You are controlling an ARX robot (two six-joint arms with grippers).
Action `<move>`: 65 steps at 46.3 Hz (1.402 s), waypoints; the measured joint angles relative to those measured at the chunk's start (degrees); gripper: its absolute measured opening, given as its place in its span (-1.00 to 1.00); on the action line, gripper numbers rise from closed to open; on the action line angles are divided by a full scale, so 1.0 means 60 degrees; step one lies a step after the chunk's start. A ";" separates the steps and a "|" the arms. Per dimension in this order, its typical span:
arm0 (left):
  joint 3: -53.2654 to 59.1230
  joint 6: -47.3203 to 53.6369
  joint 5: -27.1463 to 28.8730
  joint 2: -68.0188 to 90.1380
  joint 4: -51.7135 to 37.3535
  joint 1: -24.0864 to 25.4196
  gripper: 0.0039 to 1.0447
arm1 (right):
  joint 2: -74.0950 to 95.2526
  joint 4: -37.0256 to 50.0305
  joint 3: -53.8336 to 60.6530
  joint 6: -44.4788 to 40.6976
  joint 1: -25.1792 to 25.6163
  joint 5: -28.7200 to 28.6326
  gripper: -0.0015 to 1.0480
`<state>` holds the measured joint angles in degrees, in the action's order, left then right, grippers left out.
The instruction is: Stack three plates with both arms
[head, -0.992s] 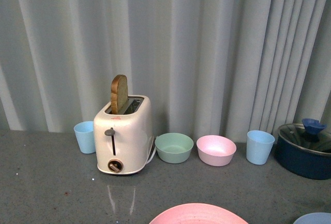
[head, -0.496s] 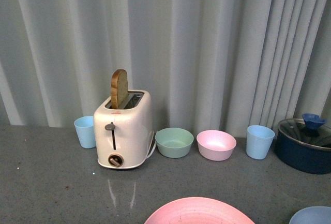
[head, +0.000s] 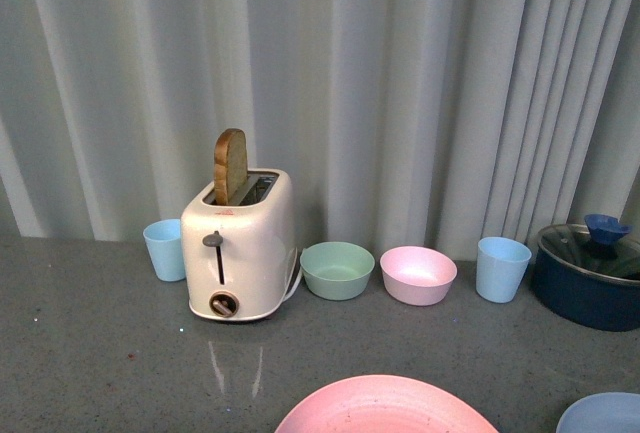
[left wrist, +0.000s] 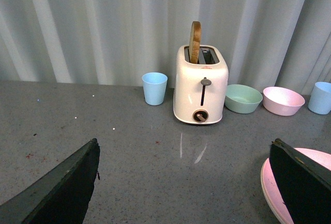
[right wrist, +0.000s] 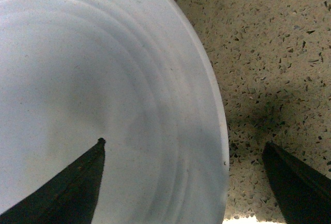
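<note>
At the bottom centre of the front view the far rim of the pink plate (head: 385, 408) shows, lying flat on the grey speckled bench (head: 100, 353). The light blue plate (head: 605, 415) peeks in at the bottom right corner, apart from the pink one with bare bench between them. The left tool (left wrist: 183, 182) hangs above the bench, spread wide and empty, its black fingers (left wrist: 62, 188) well apart, and the pink plate's edge lies just by one of them. The right tool (right wrist: 183, 182) is likewise spread open close over the light blue plate, one finger above the plate's surface and the other above the bench beyond the rim, so the rim runs between them; whether either finger touches the plate I cannot tell. Across the middle of the front view, before a pale pleated curtain (head: 400, 83), stand from left to right a light blue cup (head: 164, 249), a cream toaster (head: 240, 253) with a slice of bread (head: 230, 165) upright in one slot, a green bowl (head: 337, 270), a pink bowl (head: 418, 275), a second light blue cup (head: 502, 268) and a dark blue pot (head: 590, 288) under a glass lid.
</note>
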<state>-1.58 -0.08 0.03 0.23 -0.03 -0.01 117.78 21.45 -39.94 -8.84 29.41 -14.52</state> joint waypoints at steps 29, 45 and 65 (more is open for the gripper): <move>0.0000 0.0000 0.0000 0.0000 0.0000 0.0000 0.87 | -0.0670 0.0087 0.0386 0.0240 0.0561 -0.0539 -0.93; 0.0000 0.0000 0.0000 0.0000 0.0000 0.0000 0.87 | -0.2838 -0.0736 0.0572 -0.0357 0.1443 -0.0750 -0.93; 0.0000 0.0000 -0.0004 0.0000 0.0000 0.0000 0.87 | -0.4765 0.0076 0.0492 0.0903 -0.0248 -0.0772 -0.93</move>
<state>-1.58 -0.08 0.01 0.23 -0.03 -0.01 89.19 21.91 -36.99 -3.42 27.92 -19.16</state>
